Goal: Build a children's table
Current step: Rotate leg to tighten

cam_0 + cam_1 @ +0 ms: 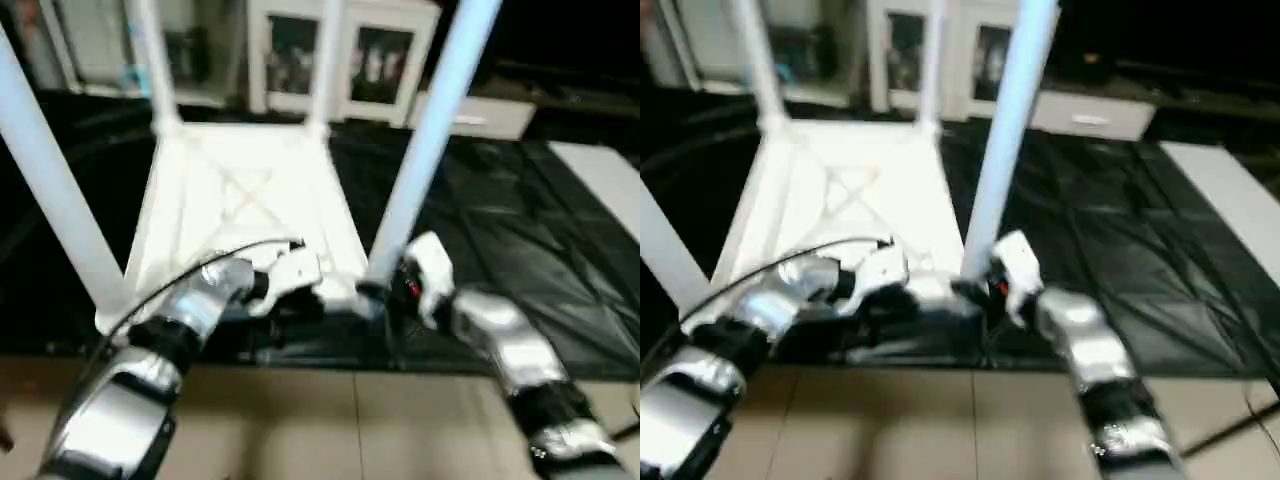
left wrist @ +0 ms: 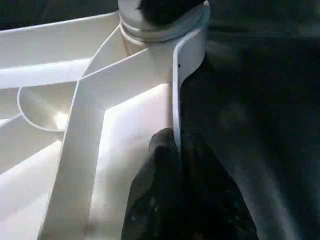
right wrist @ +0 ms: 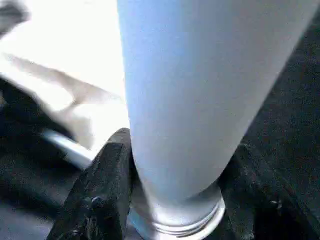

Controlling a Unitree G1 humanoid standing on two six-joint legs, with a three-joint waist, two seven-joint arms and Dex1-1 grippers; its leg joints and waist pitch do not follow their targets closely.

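The children's table (image 1: 240, 215) lies upside down on the black-covered desk (image 1: 500, 230), at its near edge, with its ribbed, X-braced underside facing up and four white legs standing from the corner sockets. It looks like light, hollow plastic: stiff across the ribs, smooth and rather slippery on the tubes, and likely to slide on the cover if pushed sideways. The thin rim should take a pinch well, while a leg is best held low, close to its socket, where it flexes least.

The left tool (image 2: 177, 165) is clamped on the tabletop's near rim, one finger on each side of the wall, just beside the near-right corner socket (image 2: 162, 22). The right tool (image 3: 175, 200) is closed around the near-right leg (image 1: 425, 150) right above that socket's collar.

No brand, label or writing can be read anywhere.
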